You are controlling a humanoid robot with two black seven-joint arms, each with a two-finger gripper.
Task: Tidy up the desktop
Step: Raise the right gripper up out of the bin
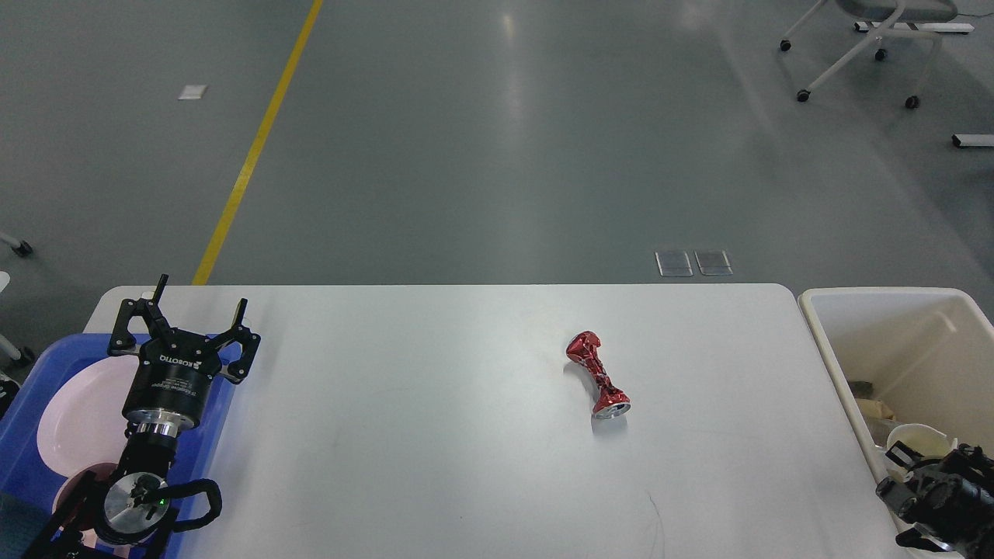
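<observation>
The desktop (435, 435) is a wide white tabletop with rounded corners. A crushed red can (596, 374) lies on it right of the middle, apart from both grippers. My left gripper (199, 305) is open and holds nothing; it hangs over the table's left end, above the edge of the blue tray (46, 357). My right gripper (908, 466) is a dark shape at the lower right, at the cream bin's near left rim. It sits right by a white paper cup (920, 436). Its fingers cannot be told apart.
The blue tray holds pale pink plates (78, 411) under my left arm. The cream bin holds crumpled paper and clear plastic waste (874, 404). Beyond the table's far edge are grey floor, a yellow line (248, 155) and a rolling chair (862, 46).
</observation>
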